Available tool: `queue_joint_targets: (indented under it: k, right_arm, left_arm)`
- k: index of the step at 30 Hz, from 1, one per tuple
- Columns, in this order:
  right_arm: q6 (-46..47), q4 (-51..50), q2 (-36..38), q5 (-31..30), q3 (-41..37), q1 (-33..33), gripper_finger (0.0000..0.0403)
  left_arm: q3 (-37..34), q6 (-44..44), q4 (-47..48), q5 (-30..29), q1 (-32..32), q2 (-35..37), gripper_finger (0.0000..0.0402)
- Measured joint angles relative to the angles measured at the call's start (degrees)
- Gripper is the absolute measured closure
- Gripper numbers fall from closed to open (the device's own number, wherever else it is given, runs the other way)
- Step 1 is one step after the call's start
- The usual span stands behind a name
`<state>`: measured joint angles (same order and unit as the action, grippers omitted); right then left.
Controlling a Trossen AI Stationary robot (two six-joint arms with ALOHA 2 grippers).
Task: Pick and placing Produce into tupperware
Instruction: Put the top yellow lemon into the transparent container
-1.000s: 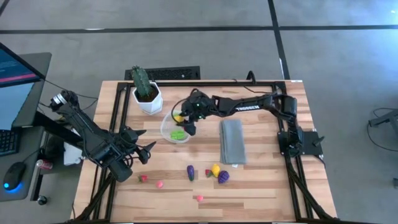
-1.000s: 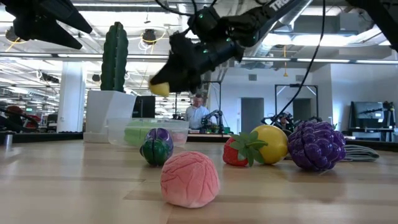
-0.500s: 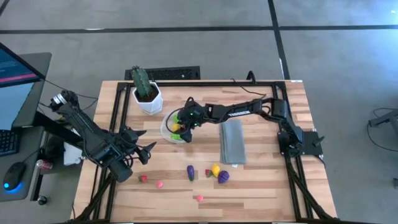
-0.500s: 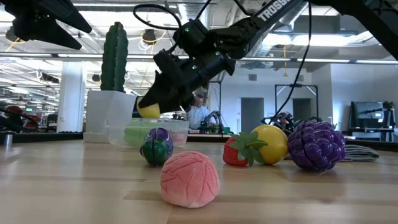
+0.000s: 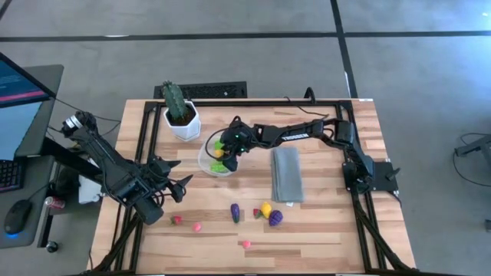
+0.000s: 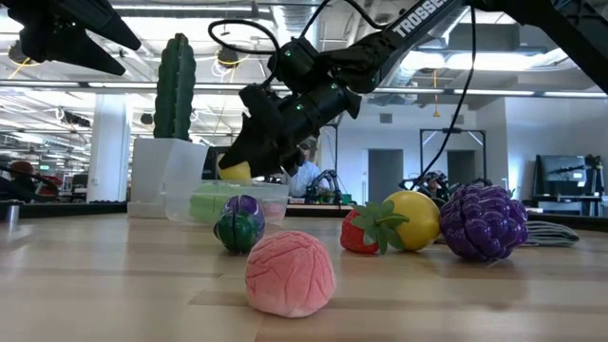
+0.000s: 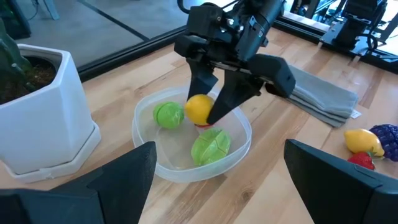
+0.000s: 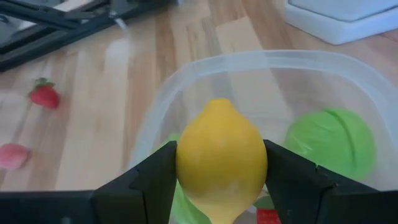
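right gripper (image 7: pixel 208 115) sits over the tupperware (image 7: pixel 239 149), fingers pinching a yellow lemon (image 8: pixel 221 158) just above its inside. two green produce pieces (image 7: pixel 211 147) already lie in the tupperware, beside the cactus pot (image 5: pixel 182 121) at the far left of the counter (image 5: pixel 322 222). left gripper (image 5: pixel 175 186) hangs over the counter's left side, fingers spread, holding nothing. remaining produce (image 5: pixel 273 218) sits near the front edge.

A grey concrete floor (image 5: pixel 230 69) surrounded the wooden table (image 5: pixel 322 230). Beyond the table, ceiling strip lights (image 6: pixel 532 93) lit an open workshop; a seated person (image 6: pixel 302 177), perhaps working, appeared there.
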<state>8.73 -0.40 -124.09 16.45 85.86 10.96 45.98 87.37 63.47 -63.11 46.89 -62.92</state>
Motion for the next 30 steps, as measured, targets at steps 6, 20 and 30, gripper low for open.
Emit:
queue_joint_targets:
  k: [6, 20, 30]
  right_arm:
    - [-0.13, -0.01, 0.00, 0.20, 0.00, -0.06, 0.0162]
    - [-0.13, -0.01, 0.00, 5.22, 0.00, 0.20, 0.0162]
    - [-0.11, 0.02, 0.00, 4.54, 0.00, 0.44, 0.0094]
  left_arm:
    - [0.00, 0.00, 0.01, -0.04, -0.02, 0.00, 0.0058]
    - [0.00, -0.04, 0.01, -0.11, 0.00, 0.00, 0.0058]
    - [0.00, -0.69, 0.06, -0.13, -0.01, 0.00, 0.0058]
